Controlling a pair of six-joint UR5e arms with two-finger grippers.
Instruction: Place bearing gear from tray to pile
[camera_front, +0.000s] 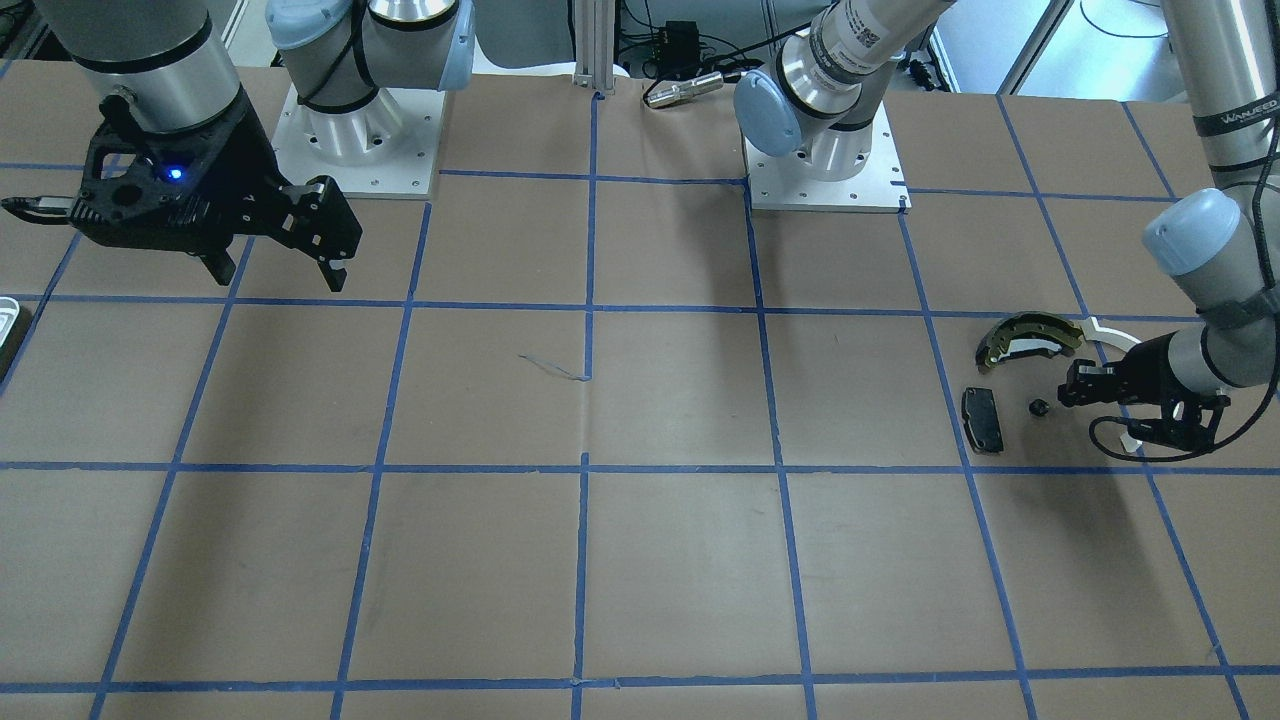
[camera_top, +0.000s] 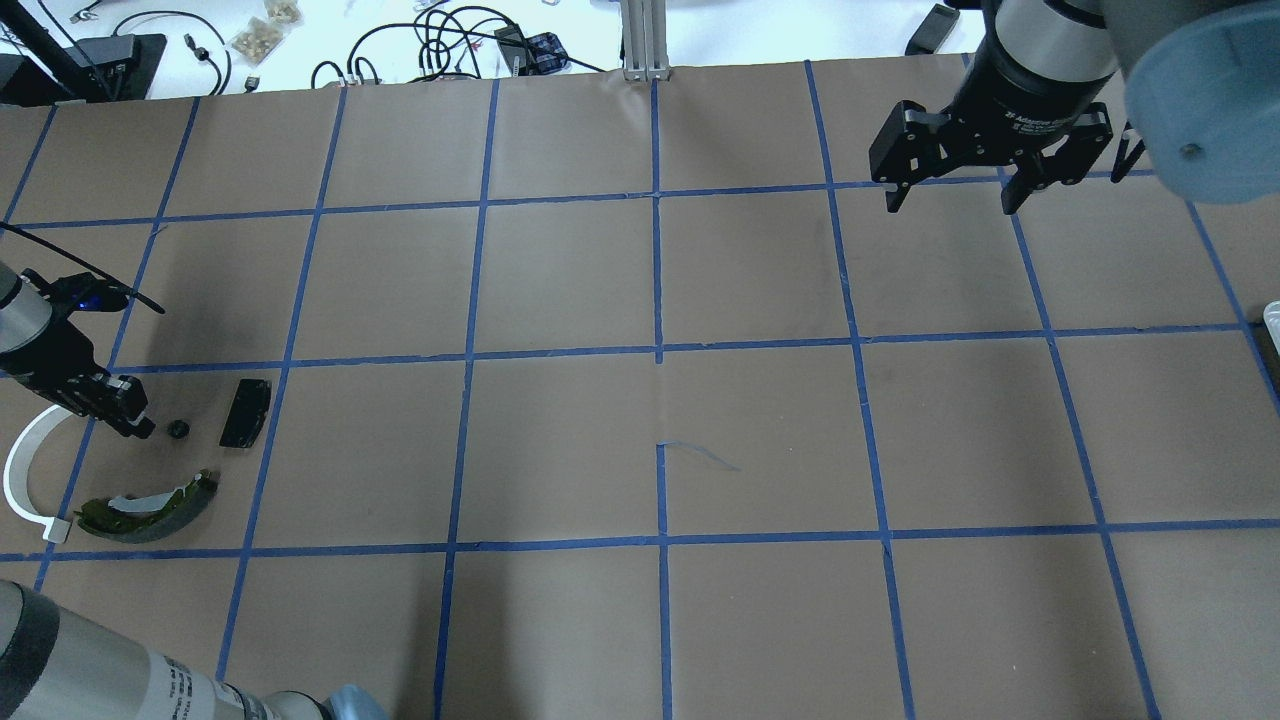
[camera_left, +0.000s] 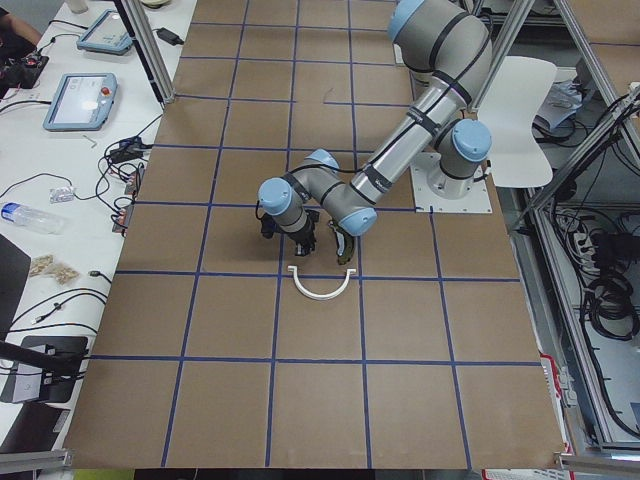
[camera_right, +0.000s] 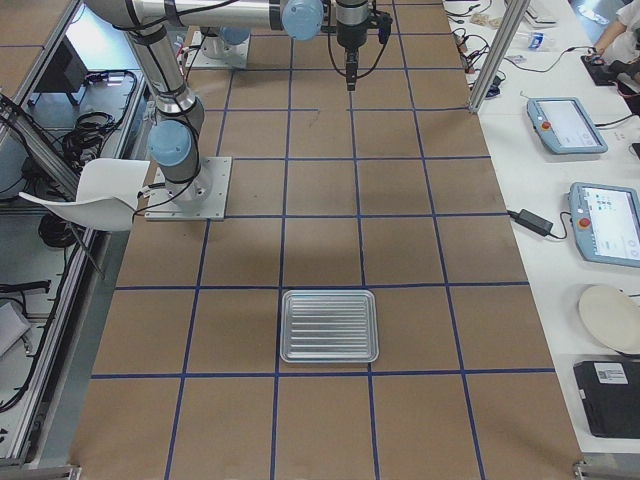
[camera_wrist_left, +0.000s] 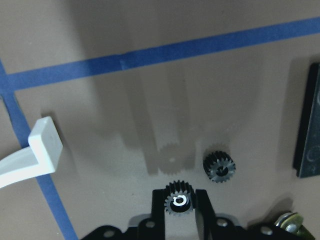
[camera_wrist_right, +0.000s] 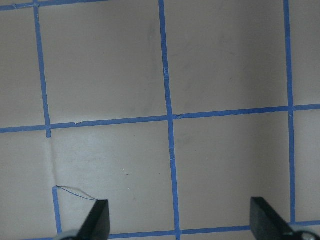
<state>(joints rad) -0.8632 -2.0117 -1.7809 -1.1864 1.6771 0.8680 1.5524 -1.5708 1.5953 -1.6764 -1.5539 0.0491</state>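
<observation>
Starting with the front-facing view, a table (camera_front: 680, 560) is seen covered in matte brown paper and gridded with blue tape. At that view's right the pile (camera_front: 1010, 345) is made up of a curved olive-yellow shoe (camera_front: 1045, 328), a white plastic arc (camera_front: 1106, 332), a flat black rectangular pad (camera_front: 982, 419) and a small dark loose gear (camera_front: 1039, 407). The left gripper (camera_front: 1068, 386) is held low just beside that gear. A whitish rounded rim of the tray (camera_front: 8, 318) shows at the far left edge, and wide bare paper lies between. In the overhead view the right gripper (camera_top: 948, 205) is seen raised, its fingers spread well apart, far from the pile. In the exterior left view the near arm is bent down over the pile, with the arc on its near side. In the exterior right view the tray is shown whole: a silver, ribbed rectangle with rounded corners, with open paper around it. In the left wrist view the fingers are clamped on a small toothed black held gear (camera_wrist_left: 178, 204) with a bright ring at its bore. Its shadow is cast on the paper ahead. The loose gear lies just beside it, apart, with the arc's square-cut end at left and the pad's edge at right. In the right wrist view two dark fingertips stand far apart over bare paper.
</observation>
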